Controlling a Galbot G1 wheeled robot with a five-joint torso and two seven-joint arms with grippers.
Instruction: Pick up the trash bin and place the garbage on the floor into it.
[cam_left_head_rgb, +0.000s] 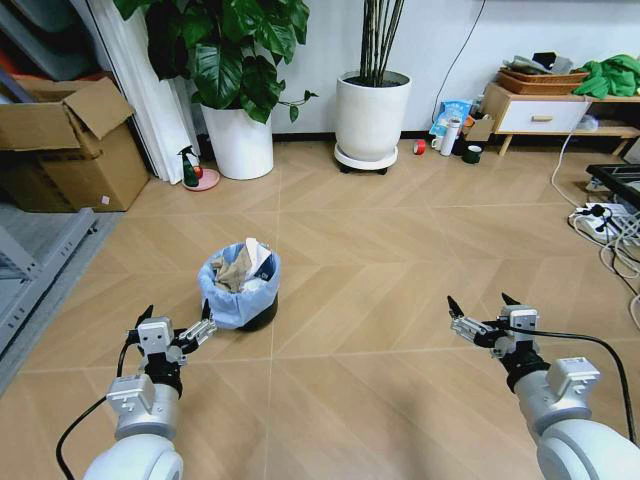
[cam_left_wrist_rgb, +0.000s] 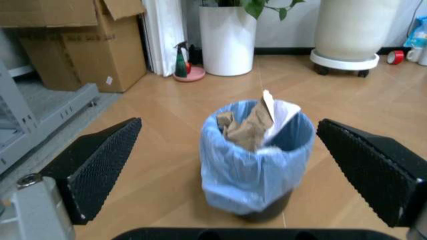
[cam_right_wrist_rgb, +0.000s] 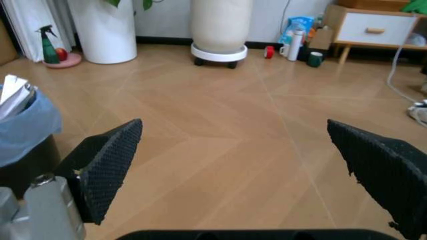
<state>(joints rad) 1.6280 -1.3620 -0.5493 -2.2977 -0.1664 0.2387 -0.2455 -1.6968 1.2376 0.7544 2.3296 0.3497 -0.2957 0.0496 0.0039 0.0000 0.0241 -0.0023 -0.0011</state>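
Trash bin (cam_left_head_rgb: 240, 290) status: upright on the wooden floor (cam_left_head_rgb: 380, 260), in front of the robot and to its left, with its light-blue bag liner folded over the rim. Crumpled brown and white paper, the garbage (cam_left_head_rgb: 236, 265), already sits inside and stands above the rim. No loose litter can be made out on the open floor near the bin.

Left gripper (cam_left_head_rgb: 177, 333): held well above the floor, well back from the bin on the robot's side, with both fingertips clear of the liner. Its jaws are spread wide. In the left wrist view the bin (cam_left_wrist_rgb: 257, 155) sits centred between the two fingers (cam_left_wrist_rgb: 100, 165) with a gap on either side, so nothing is being held.

Right gripper (cam_left_head_rgb: 482, 318): held at a similar height over bare floor, well apart from the bin, jaws likewise spread and empty. In the right wrist view the edge of the bin (cam_right_wrist_rgb: 23, 135) lies off to one side.

Step in hand, as a judgement: the collecting part appears finished, and the left arm stands at a pre-grasp or just-released pose back from the bin.

Next move requirement, if a grasp is intended: advance the left gripper until the fingers bracket the bin wall below the liner's fold, then close. Gripping only the loose plastic risks slipping or tipping the bin.
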